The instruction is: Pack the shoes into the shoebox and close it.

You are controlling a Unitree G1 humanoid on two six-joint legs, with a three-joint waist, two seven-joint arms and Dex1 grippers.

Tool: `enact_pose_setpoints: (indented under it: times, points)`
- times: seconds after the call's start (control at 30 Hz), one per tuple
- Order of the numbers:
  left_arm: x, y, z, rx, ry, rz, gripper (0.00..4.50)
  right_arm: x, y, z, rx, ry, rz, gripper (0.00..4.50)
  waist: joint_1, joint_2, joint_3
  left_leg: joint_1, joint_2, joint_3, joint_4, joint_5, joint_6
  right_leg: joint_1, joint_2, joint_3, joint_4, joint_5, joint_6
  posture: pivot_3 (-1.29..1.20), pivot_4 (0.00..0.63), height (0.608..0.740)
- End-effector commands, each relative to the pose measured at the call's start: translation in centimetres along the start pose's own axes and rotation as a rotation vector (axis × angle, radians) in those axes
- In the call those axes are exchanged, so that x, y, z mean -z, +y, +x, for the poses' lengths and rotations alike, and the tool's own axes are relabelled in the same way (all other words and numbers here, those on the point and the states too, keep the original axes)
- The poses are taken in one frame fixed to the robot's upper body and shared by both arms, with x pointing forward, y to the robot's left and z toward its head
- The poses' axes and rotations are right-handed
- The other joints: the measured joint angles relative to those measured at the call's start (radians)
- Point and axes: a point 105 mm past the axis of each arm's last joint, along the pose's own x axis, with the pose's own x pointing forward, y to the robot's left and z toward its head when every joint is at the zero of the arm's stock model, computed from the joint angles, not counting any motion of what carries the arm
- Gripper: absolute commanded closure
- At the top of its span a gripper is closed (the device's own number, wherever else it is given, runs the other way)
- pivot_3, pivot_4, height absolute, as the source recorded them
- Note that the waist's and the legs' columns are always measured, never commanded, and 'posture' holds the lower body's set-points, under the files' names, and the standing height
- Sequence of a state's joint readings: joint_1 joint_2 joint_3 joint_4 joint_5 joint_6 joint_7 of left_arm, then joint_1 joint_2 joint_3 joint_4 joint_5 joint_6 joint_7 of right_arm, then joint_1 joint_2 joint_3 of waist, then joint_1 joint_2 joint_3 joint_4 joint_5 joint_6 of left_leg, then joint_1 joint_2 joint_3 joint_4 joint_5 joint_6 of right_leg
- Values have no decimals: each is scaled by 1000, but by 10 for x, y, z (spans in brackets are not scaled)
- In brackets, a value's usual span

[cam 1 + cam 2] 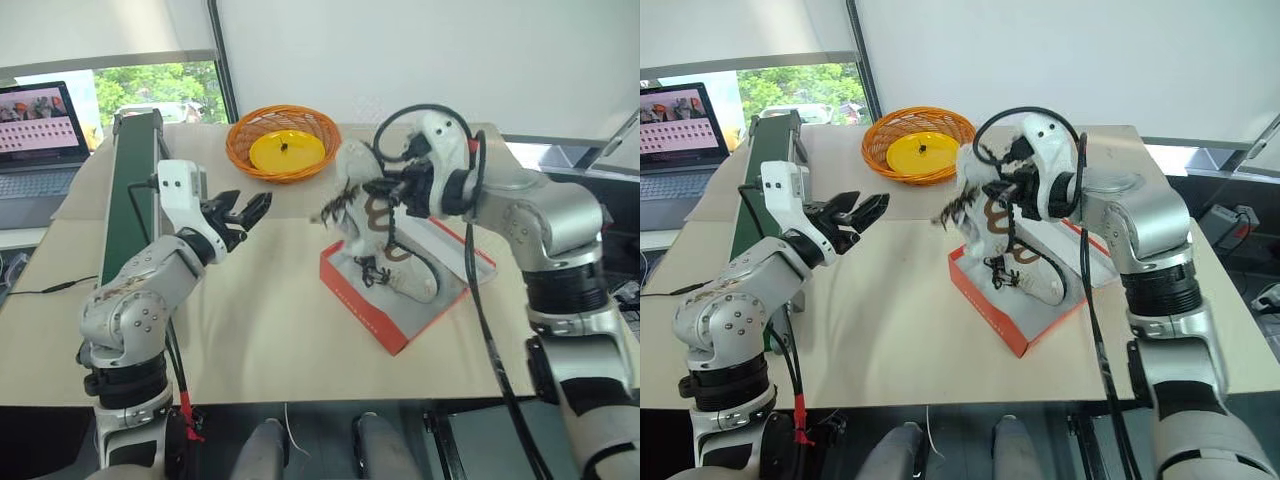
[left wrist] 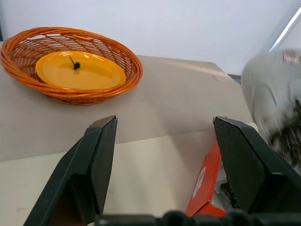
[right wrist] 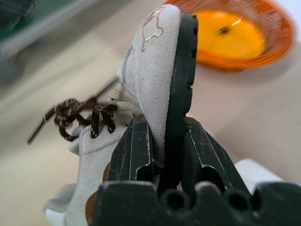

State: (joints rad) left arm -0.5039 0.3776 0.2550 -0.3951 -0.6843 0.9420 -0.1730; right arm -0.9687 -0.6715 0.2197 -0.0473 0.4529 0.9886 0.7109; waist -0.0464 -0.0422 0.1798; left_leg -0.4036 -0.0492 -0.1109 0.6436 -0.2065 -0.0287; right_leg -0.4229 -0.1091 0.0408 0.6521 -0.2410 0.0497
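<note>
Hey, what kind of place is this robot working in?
Probably an indoor lab or test room: a laptop on a side desk, a white backdrop wall, and a paper-covered table by a window.

Two head eyes look down on the table (image 1: 270, 330); both wrist cameras sit close and see the basket (image 2: 70, 66)

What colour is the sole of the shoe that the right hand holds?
Black: the sole of the cream sneaker, clearest in the right wrist view.
</note>
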Motion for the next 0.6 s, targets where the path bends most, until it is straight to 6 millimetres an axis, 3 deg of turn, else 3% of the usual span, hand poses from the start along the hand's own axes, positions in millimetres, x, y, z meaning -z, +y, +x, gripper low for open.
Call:
enact_pose_setpoints:
  times: [0.03, 0.3, 0.6]
  points:
    - [-5, -15, -4, 82, -17, 114, 1022, -7, 11, -8, -66, 24, -102, 4137, 1, 0, 0, 0, 0, 0, 0, 0, 0, 0, 0, 0, 0, 0, 0, 0, 150, 740]
    - [11, -51, -28, 359, 80, 292, 1022, 30, 21, -6, -156, 146, -152, 4137, 4, 0, 0, -2, 0, 0, 0, -1, 2, 0, 0, 0, -4, 0, 0, 0, 150, 740]
    - [27, -59, -45, 478, 187, 363, 1022, 32, 7, -13, -170, 175, -187, 4137, 5, 0, 0, -1, 1, 0, 0, -1, 2, 1, 0, 0, -4, 0, 0, 0, 150, 740]
